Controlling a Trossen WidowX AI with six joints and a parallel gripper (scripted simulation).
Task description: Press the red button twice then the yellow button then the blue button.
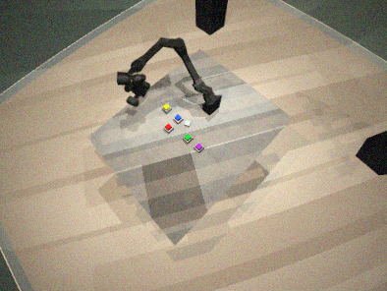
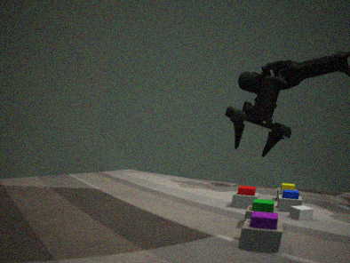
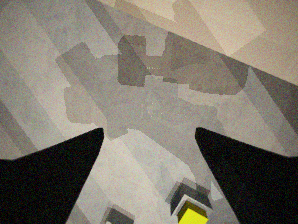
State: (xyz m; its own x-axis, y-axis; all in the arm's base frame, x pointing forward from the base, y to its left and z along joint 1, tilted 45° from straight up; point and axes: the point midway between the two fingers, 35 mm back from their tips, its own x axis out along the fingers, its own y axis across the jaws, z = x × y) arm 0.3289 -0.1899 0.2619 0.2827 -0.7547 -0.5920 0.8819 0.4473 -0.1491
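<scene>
Step 1 pending: tool [image 2: 258, 142], open and empty, hangs high; must descend onto red button [image 2: 246, 190].

The arm [image 1: 169, 51] is matte black throughout, built of slender links joined by thicker rounded joint housings. The gripper [image 2: 257, 138] carries two black fingers [image 2: 238, 129] that taper to narrow pointed tips, mounted on a blocky carriage. No markings, cables or screws can be made out at this resolution.
</scene>
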